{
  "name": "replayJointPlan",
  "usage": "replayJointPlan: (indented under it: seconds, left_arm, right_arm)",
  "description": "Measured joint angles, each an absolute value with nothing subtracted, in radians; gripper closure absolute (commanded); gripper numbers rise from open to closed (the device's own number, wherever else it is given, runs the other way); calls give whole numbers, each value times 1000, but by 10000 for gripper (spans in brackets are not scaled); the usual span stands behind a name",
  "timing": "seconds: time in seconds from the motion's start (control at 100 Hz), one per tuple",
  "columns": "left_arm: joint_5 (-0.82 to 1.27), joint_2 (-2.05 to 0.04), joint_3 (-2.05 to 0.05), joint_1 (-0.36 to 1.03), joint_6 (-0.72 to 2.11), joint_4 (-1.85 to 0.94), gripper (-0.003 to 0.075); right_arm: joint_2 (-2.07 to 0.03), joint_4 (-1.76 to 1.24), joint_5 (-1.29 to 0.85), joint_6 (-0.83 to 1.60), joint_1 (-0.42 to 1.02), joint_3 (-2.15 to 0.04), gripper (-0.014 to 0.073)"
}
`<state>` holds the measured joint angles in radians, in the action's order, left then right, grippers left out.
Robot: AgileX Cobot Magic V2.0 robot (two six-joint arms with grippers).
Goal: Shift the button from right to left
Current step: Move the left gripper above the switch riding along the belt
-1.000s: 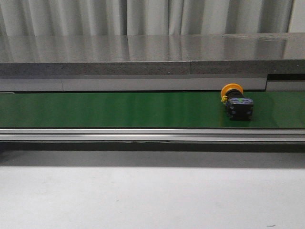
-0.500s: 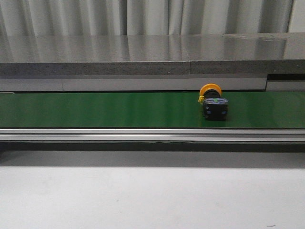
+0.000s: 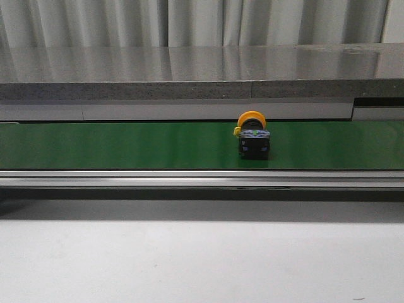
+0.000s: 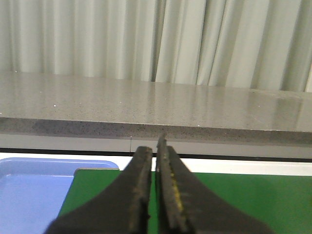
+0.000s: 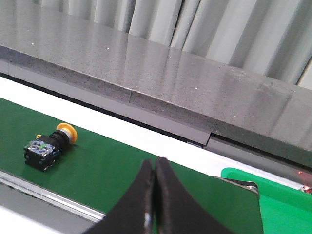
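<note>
The button (image 3: 253, 135), an orange-yellow round cap on a black cubic body, lies on its side on the green conveyor belt (image 3: 126, 145), a little right of the middle in the front view. It also shows in the right wrist view (image 5: 48, 144), far from my right gripper (image 5: 155, 163), which is shut and empty above the belt. My left gripper (image 4: 156, 146) is shut and empty over the belt's left end. The button does not show in the left wrist view. Neither gripper shows in the front view.
A grey stone ledge (image 3: 202, 69) runs behind the belt, with curtains behind it. A metal rail (image 3: 202, 178) borders the belt's front. A blue tray (image 4: 34, 190) sits at the belt's left end, a green tray (image 5: 273, 187) at its right end.
The button has travelled left along the belt, from near the right end to a little right of the middle. No gripper appears in the front view.
</note>
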<state>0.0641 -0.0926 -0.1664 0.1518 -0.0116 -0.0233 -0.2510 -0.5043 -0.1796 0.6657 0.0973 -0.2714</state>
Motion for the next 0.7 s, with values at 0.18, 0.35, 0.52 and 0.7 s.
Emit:
replayJointPlan:
  seconds: [0.18, 0.35, 0.52, 0.7]
  left_arm:
    - [232, -300, -353, 152, -12, -28, 715]
    - [360, -527, -526, 152, -12, -29, 715]
    - [408, -746, -641, 152, -12, -29, 715]
    - [459, -925, -724, 152, -12, -29, 715]
  right_arm:
    - [-251, -504, -180, 666, 97, -271, 661]
    - [-251, -504, -181, 666, 97, -271, 661]
    - [-251, -504, -181, 666, 97, -271, 661]
    - [-251, -504, -181, 666, 97, -271, 661]
